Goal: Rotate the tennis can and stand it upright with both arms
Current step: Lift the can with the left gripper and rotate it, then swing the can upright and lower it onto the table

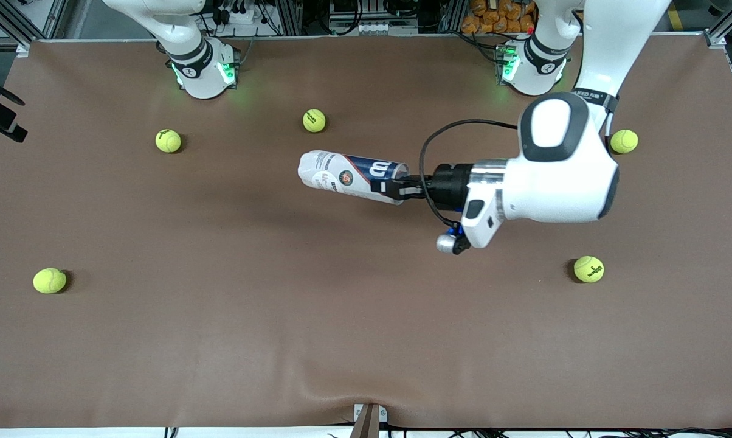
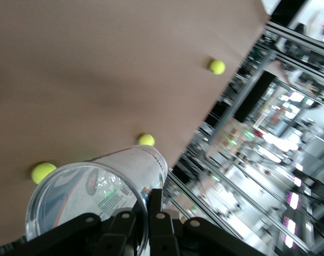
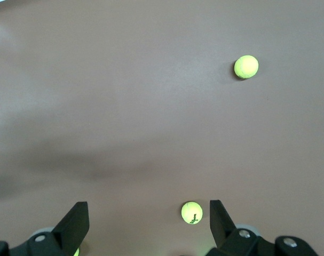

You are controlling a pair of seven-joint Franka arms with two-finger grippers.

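1. Front view: the can [image 1: 349,176] lies sideways over the middle of the desk [image 1: 220,340], lifted high. Its long axis runs along the desk's length, the open silver rim toward the left arm's end and the closed base toward the right arm's end. The left gripper [image 1: 396,187] is clamped on the rim end. The right arm shows only in part; it waits. Five balls lie scattered, three [image 1: 314,120] farther from the camera than the can.

2. Left wrist view: the left gripper [image 2: 147,213] pinches the can's [image 2: 97,194] thin clear wall at the mouth, one finger [image 2: 156,205] outside it. The can stretches away from the wrist toward two balls.

3. Right wrist view: the right gripper [image 3: 149,218] hangs wide open and empty, high over bare desk and a few balls. The can is not in view.

4. Risks, as I judge them: a grip on one edge of a slick wall may let the can swivel or slip while it turns. The wall may also buckle. Set down tilted, the can could topple.
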